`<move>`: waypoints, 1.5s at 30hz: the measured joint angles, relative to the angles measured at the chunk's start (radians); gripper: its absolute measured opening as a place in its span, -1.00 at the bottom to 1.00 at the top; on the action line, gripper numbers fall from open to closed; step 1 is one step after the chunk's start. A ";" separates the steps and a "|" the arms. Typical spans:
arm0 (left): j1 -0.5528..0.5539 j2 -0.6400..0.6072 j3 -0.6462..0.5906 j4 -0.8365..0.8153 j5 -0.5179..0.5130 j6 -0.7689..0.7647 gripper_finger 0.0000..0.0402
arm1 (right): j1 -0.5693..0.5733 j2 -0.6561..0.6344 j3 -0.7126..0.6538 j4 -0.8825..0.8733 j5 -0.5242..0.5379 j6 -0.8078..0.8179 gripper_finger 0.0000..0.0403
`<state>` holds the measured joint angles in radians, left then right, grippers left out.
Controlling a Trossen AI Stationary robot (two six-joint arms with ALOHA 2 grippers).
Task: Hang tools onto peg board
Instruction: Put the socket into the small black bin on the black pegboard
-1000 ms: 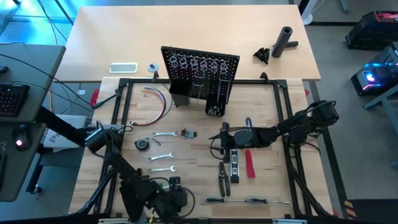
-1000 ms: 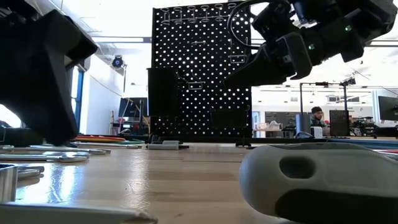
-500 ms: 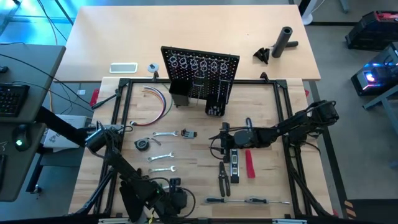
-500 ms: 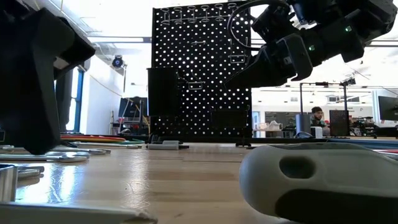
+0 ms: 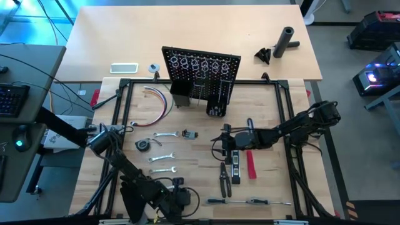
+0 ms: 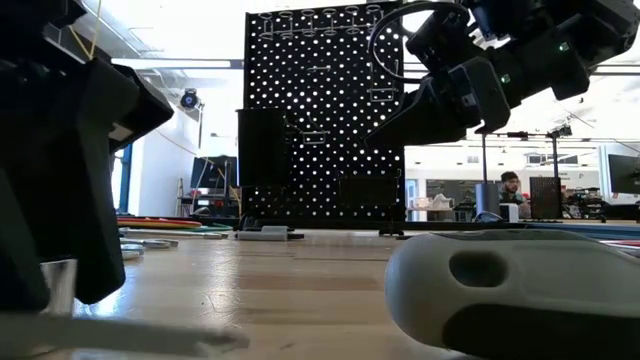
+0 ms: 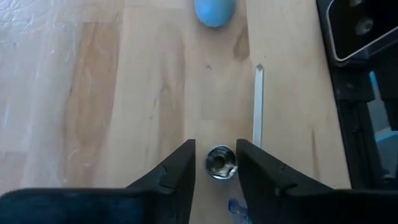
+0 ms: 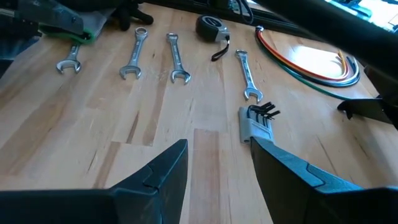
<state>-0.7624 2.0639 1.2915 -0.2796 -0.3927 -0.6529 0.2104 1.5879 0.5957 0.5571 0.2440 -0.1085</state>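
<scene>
One silver socket (image 7: 221, 163) is the piece in play. It stands on end on the table (image 7: 124, 93), right between the left gripper's (image 7: 216, 146) fingers (image 7: 180, 171). The jaws are partly open and straddle it. One finger is about touching the socket, and the other shows a sliver of wood in the gap. I'd call that not clamped, nothing lifted.

Just ahead of one fingertip lies a thin silver blade (image 7: 258, 106), almost in line with that finger. Farther ahead is a blue handle (image 7: 214, 9). The peg board (image 5: 200, 69) stands well ahead of this gripper, at the far side of the table.

Risks as I see them:
- The socket sits off-centre in the jaws. An uneven squeeze on a small, smooth round part could shove it sideways or squirt it out, and it would roll.
- The blade is close enough that the finger could nudge it or pinch it along with the socket.
- It's a long carry to the board with a shallow grip, so the socket could drop on the way.

The right gripper (image 8: 219, 143) hovers partly open and empty. Ahead of it are the wrenches (image 8: 177, 59), a tape measure (image 8: 208, 26), a hex-key set (image 8: 255, 124) and the wire bundle (image 8: 317, 65).
</scene>
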 joint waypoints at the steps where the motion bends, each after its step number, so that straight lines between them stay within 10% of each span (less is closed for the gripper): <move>1: 0.002 0.000 0.000 -0.006 0.000 0.000 -0.54 | 0.000 0.000 0.000 0.000 0.000 0.000 -0.13; 28: 0.143 -0.055 -0.001 0.028 -0.314 0.197 -0.73 | 0.148 0.000 0.000 -0.040 0.027 -0.049 -0.14; 37: 0.243 -0.092 -0.001 0.346 -0.367 0.397 -0.73 | 0.351 -0.089 0.000 -0.255 0.301 -0.048 -0.25; 45: 0.339 -0.093 -0.002 0.633 -0.200 0.482 -0.73 | 0.575 -0.187 0.000 -0.262 0.721 -0.166 -0.28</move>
<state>-0.4233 1.9705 1.2896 0.3539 -0.5923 -0.1711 0.7849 1.4007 0.5961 0.2955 0.9648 -0.2742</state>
